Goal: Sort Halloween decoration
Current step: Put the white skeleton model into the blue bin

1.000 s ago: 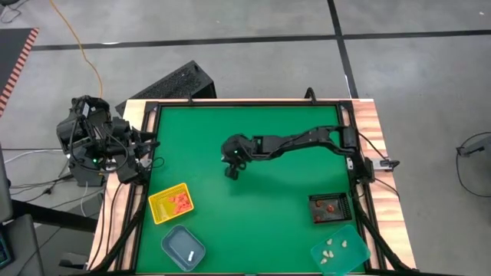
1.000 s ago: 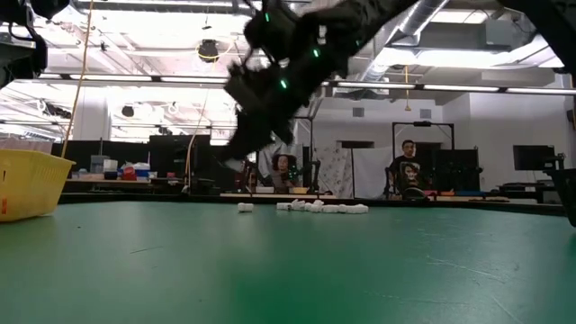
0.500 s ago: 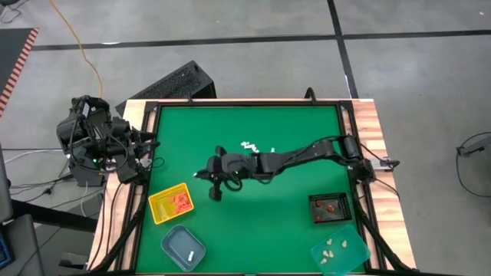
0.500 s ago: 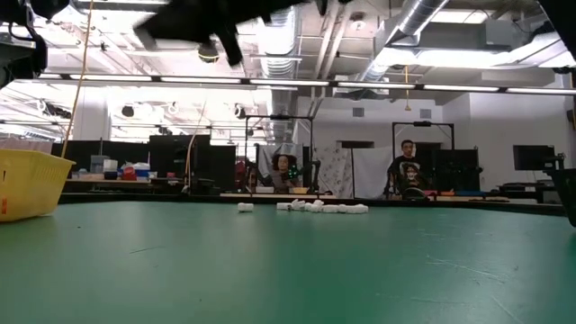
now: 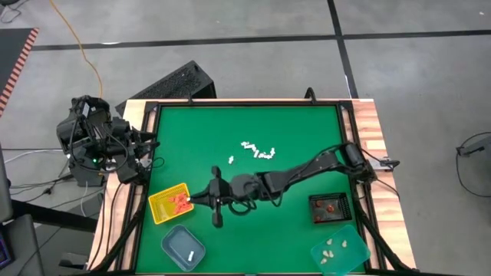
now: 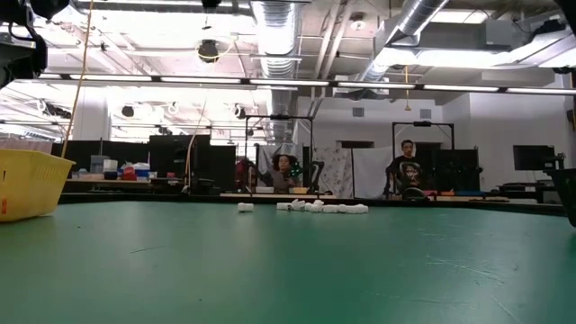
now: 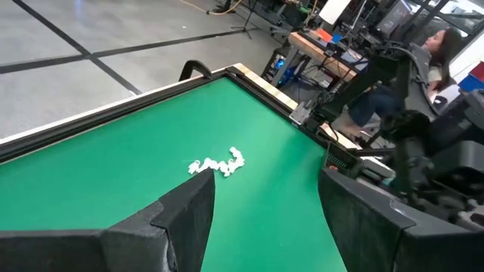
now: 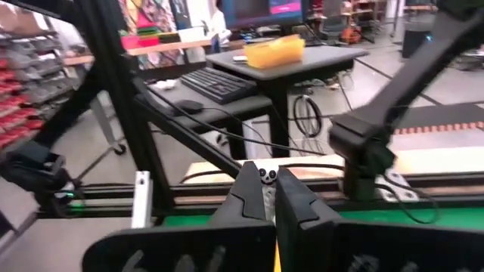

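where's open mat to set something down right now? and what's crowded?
Free: the far strip beyond the white trinkets, and the near middle between the blue tray and the black tray. Crowded: the right gripper at the yellow tray, its arm across mid-mat; teal tray fills the near-right corner.

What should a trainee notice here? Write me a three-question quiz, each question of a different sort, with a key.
1. True or false: the left hand, parked at the table's left edge, is open.
2. Which tray holds orange-red trinkets? A. yellow tray B. blue C. teal
3. Fill in: the right hand, near the yellow tray, pinches a ____ trinket.
Key: 1 true; 2 A; 3 white.
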